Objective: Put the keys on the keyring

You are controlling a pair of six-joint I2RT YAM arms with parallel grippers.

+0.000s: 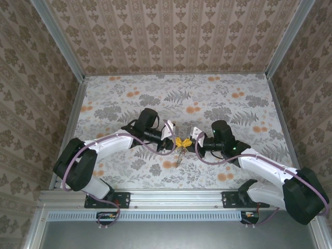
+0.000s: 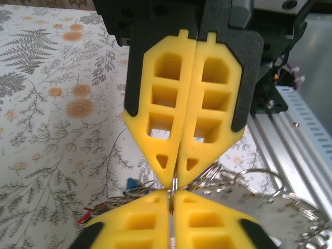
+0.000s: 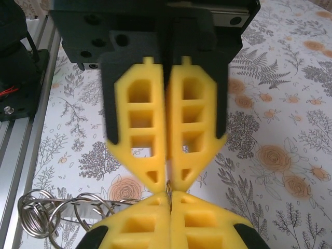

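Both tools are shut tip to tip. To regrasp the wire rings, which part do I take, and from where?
Probably the stacked outer arc of the wire rings, on the rail side, with the right tool closing across the wire. There the loops bunch into one bundle clear of the tips; nearer in, both tools crowd them.

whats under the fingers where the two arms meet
Silver wire rings and a blue key head poke out beneath. The shut fingers cover the rest, showing just a thin metal edge between them.

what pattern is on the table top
The table is white with grey fern leaves and orange flowers, clearest in the top external view.
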